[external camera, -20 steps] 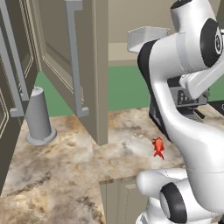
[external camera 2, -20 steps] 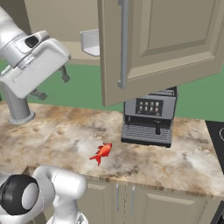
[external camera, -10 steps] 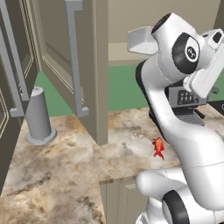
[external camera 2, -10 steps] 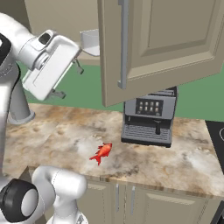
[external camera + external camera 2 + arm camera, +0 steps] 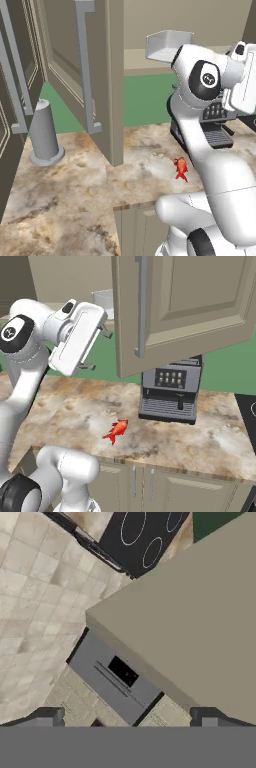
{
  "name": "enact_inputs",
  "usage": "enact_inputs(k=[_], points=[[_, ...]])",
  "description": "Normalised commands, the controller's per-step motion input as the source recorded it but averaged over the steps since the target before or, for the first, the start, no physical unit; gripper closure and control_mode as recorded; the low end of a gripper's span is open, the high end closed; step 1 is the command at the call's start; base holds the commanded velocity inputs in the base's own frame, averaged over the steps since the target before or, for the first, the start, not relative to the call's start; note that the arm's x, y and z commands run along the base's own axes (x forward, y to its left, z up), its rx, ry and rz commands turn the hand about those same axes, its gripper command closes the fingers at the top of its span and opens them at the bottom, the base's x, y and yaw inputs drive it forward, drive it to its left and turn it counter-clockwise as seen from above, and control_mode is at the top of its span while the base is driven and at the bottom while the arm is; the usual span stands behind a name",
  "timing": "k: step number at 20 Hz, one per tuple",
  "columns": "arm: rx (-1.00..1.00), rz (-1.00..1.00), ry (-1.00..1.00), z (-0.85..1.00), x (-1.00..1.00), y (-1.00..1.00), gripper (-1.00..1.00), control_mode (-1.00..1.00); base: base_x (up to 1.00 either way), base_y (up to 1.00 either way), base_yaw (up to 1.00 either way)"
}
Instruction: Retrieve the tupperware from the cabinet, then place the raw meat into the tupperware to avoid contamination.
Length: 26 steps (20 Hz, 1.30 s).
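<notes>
Tupperware (image 5: pixel 102 298) on cabinet (image 5: pixel 180 306) shelf, just above and behind claw (image 5: pixel 97 348); contents not visible. Claw raised, fingers spread wide, holding nothing. Raw meat (image 5: pixel 116 431) on marbled counter (image 5: pixel 210 446), well below claw, apart from it. Coffee machine (image 5: pixel 167 391) beside meat, under open cabinet door; screen icons unreadable. Grey cylinder (image 5: pixel 44 132) on counter, far side.
</notes>
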Motion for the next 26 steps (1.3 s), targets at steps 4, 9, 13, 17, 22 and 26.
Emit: enact_inputs(k=[4, 9, 13, 17, 22, 26], points=[[-0.20, -0.06, 0.22, 0.08, 0.52, -0.02, -1.00, -1.00, 0.00, 0.00, 0.00], [-0.11, -0.14, 0.28, 0.09, 0.11, -0.18, -1.00, -1.00, 0.00, 0.00, 0.00], [-0.02, -0.20, 0.26, 0.00, -0.06, -0.36, -1.00, -1.00, 0.00, 0.00, 0.00], [0.00, -0.17, 0.22, 0.00, -0.16, -0.48, -1.00, -1.00, 0.00, 0.00, 0.00], [0.02, -0.18, 0.20, 0.00, -0.31, -0.53, -1.00, -1.00, 0.00, 0.00, 0.00], [0.02, -0.18, 0.16, 0.00, -0.45, -0.49, -1.00, -1.00, 0.00, 0.00, 0.00]])
